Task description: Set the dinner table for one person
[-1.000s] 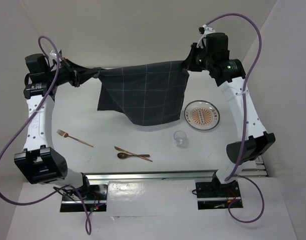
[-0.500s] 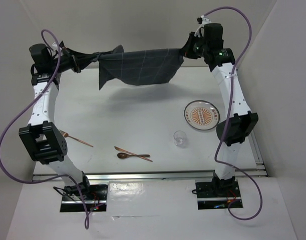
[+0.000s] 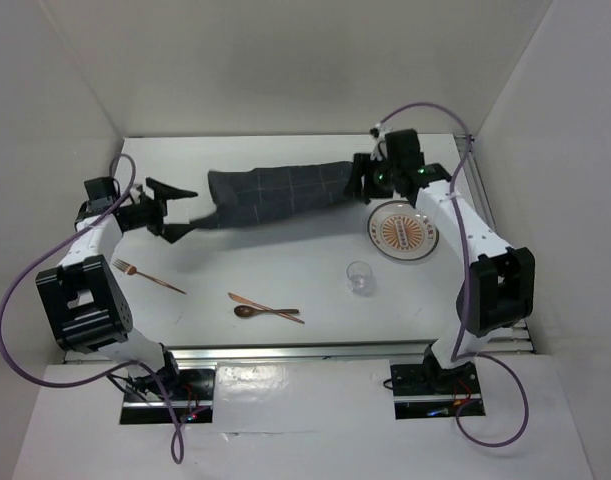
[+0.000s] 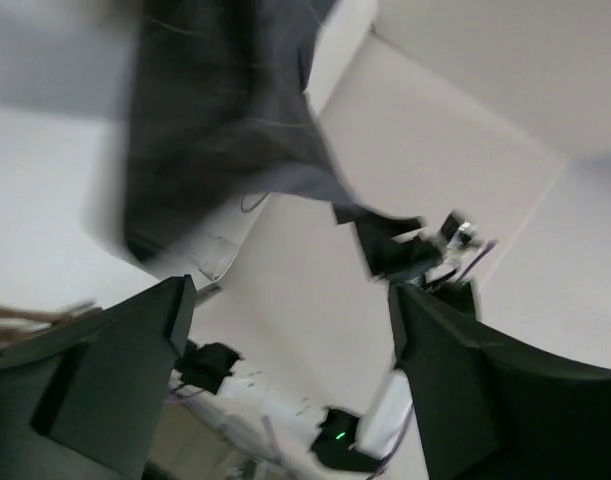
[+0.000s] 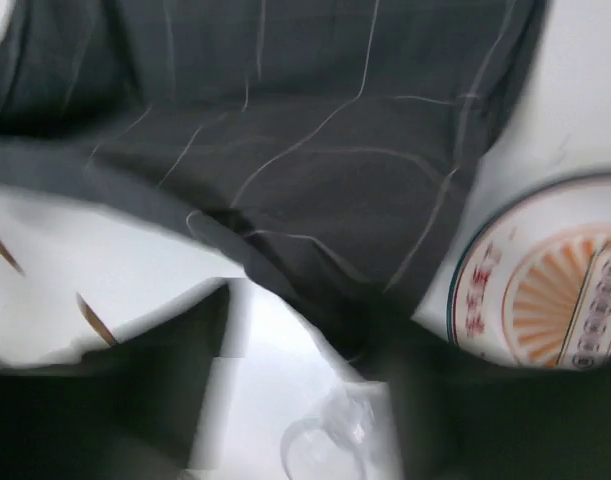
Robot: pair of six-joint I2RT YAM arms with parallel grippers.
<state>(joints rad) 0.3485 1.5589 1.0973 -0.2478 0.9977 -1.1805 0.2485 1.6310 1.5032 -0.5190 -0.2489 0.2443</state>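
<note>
1. Table (image 3: 285,255): one, white. It lies beneath both grippers and carries everything listed below.
2. Cloth (image 3: 275,193): one, dark grey with a pale check. It stretches as a long band across the far half of the table, between the two grippers.
3. Plate (image 3: 403,231): one, with an orange pattern, on the right side of the table. It sits just beside the cloth's right end.
4. Glass (image 3: 359,277): one, clear and upright, near the plate on its near-left side.
5. Fork (image 3: 150,277): one, on the near left, well apart from the other cutlery.
6. Knife (image 3: 249,300) and spoon (image 3: 244,312): one of each. They lie together near the centre of the near edge, and their handles cross.
7. Left gripper (image 3: 190,210): I read it over the table's left part with fingers spread wide. The cloth's left end sits just past the tips and nothing lies between them.
8. Right gripper (image 3: 361,182): it is over the far right of the table at the cloth's right end, close to the plate. Its wrist view is blurred, so I cannot tell whether it pinches the cloth.
</note>
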